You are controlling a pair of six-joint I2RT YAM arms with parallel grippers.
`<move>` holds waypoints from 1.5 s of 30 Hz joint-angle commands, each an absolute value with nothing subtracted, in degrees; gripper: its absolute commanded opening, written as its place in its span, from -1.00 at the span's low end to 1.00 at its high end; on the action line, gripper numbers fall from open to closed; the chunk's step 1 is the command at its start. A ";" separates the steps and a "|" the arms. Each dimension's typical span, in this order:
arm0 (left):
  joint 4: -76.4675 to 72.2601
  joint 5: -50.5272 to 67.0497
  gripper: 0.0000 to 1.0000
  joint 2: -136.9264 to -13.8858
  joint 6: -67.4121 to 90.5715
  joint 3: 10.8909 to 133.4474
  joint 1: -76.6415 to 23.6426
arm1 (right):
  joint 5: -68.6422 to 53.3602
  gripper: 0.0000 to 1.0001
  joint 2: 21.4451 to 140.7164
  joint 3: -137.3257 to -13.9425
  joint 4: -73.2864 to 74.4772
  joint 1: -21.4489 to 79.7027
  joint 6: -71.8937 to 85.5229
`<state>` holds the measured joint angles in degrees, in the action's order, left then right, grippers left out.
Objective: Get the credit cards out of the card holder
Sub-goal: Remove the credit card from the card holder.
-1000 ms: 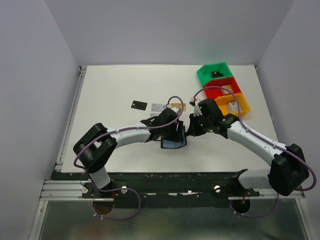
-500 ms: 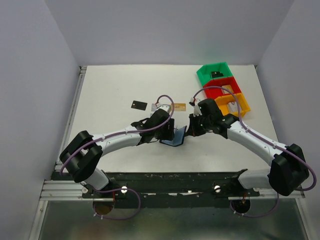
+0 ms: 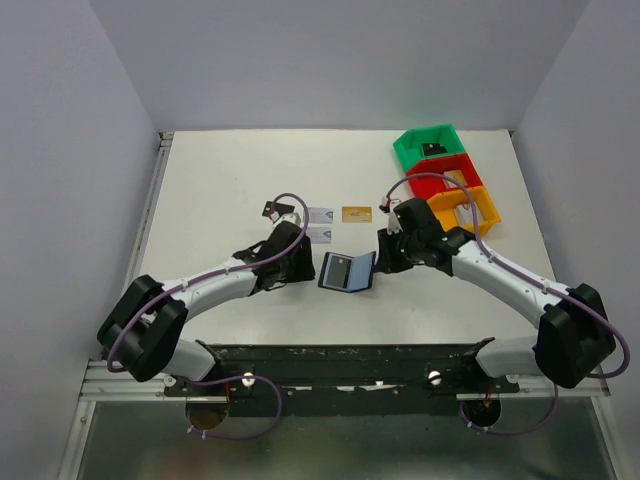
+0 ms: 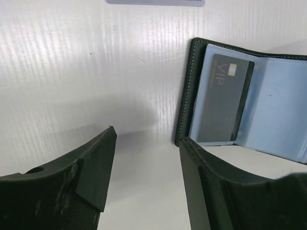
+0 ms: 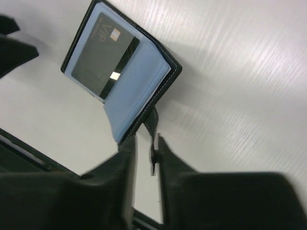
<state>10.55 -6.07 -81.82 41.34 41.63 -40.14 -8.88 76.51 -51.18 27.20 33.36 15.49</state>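
The card holder (image 3: 347, 271) lies open at the table's middle, blue-grey inside, its right flap raised. A black card (image 4: 223, 98) sits in its left pocket, also in the right wrist view (image 5: 100, 55). My right gripper (image 3: 381, 261) is opening around the holder's strap tab (image 5: 153, 139) at the right flap's edge. My left gripper (image 4: 146, 136) is open and empty, just left of the holder (image 4: 249, 103). On the table lie a black card (image 3: 271, 209), two silver cards (image 3: 321, 214) (image 3: 320, 233) and a gold card (image 3: 356, 214).
Green (image 3: 404, 150), red (image 3: 470, 163) and orange (image 3: 488, 208) bins stand in a row at the back right, close behind my right arm. A purple cable loops over the black card. The table's left edge has a metal rail (image 3: 147, 220).
My left arm has drawn back to the left, away from the holder, with open jaws. A second silver card now shows on the table. The holder lies more open.
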 commanded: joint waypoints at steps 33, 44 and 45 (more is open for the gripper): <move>-4.49 9.67 -0.95 -92.11 43.68 44.74 -39.46 | -28.83 -0.47 89.64 -44.56 -2.37 33.05 33.05; -2.02 8.44 -1.00 -94.83 43.59 45.79 -40.25 | -28.39 -0.43 94.48 -42.89 -4.57 31.03 34.54; -1.85 8.35 -1.00 -95.01 43.68 45.88 -40.34 | -28.48 -0.42 94.74 -42.72 -4.57 30.68 34.54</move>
<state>-3.64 10.46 -93.54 43.16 45.43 -39.68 -27.75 93.10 -43.92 -2.33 31.73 33.78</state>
